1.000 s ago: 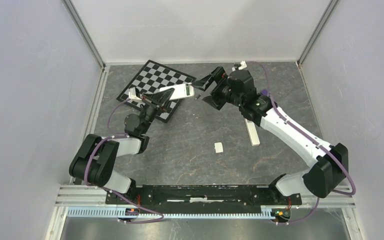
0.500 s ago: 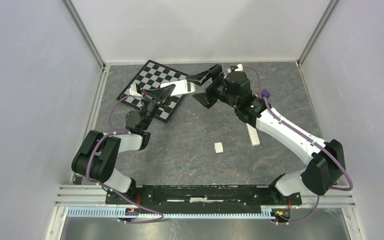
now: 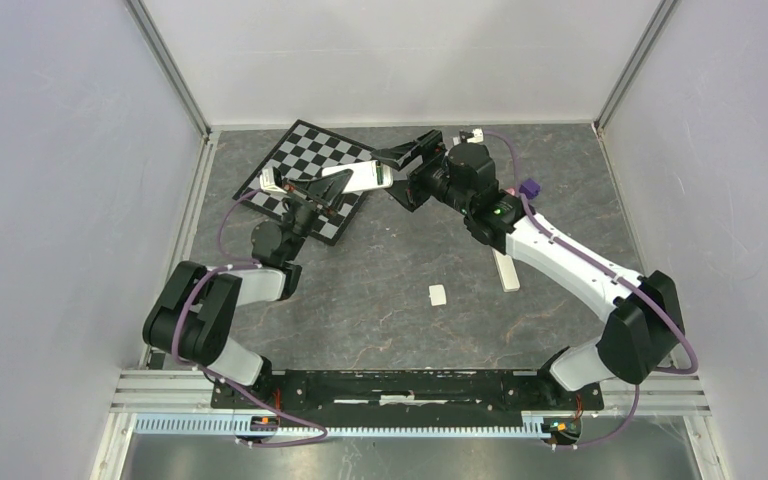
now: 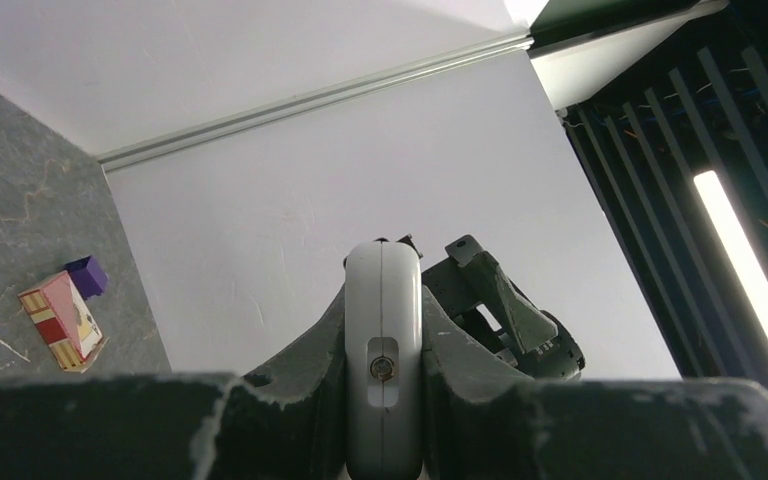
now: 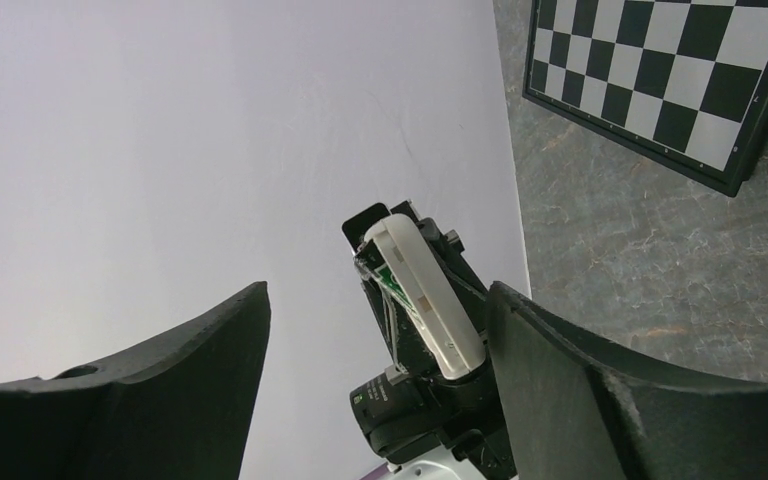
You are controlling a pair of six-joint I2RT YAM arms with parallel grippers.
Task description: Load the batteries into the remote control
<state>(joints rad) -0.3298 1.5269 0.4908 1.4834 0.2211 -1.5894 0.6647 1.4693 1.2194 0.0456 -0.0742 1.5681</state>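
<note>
Two arms are meeting over the far side of the table (image 3: 390, 260). Far left, the left tool (image 4: 383, 335) is clamping the white remote control (image 3: 358, 177) by its sides and holding it up in the air, above the right corner of the chessboard (image 3: 305, 150). The remote is lying roughly level and pointing right. In the right wrist view I am seeing a green strip (image 5: 391, 272) in its open back; I cannot tell whether that is one of the batteries. Next over, the right tool (image 3: 398, 174) is hanging with its jaws spread wide, one finger on each side of the remote's right end. I am not seeing either finger touching it. Nearer to me, a small white piece (image 3: 437, 294) is lying flat on the table. Right of that, a thin pale stick (image 3: 506, 270) is lying partly under the right arm. A small box (image 3: 477, 132) is sitting partly hidden by the right arm, and a purple block (image 3: 530, 187) is sitting furthest right.
</note>
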